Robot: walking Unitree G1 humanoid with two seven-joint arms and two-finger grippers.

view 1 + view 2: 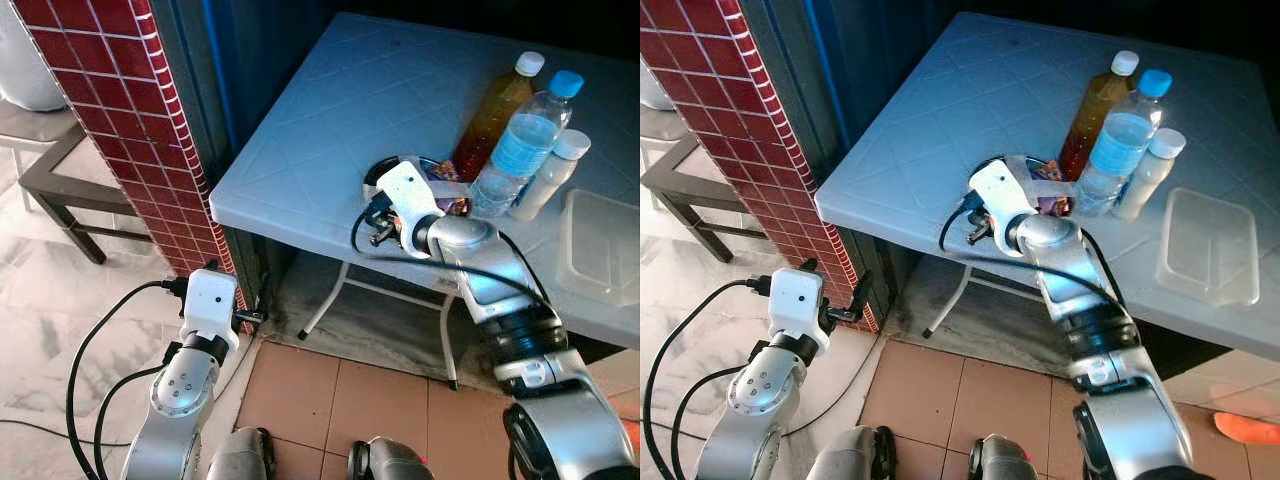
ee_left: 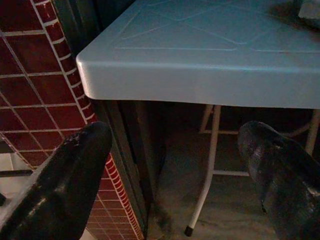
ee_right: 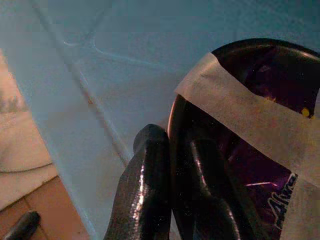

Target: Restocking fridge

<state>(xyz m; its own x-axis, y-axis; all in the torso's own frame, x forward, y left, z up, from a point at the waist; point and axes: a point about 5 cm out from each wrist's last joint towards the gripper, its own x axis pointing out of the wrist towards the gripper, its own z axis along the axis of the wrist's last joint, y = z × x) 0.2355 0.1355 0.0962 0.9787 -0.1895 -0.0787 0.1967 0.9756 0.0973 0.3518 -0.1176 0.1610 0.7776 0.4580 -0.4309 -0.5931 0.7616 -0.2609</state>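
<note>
Daylight falls evenly on the white plastic table (image 1: 330, 120), giving it a cool bluish cast in both head views, which are sharp with slight wide-angle bending at the edges. Beyond the table the background drops to near black. Beneath the right gripper the space under the table lies in deep shade. The right wrist view is dim and soft, its fingers (image 3: 145, 200) blurred with faint sheen. The left gripper's fingers (image 2: 60, 185) are out of focus.
</note>
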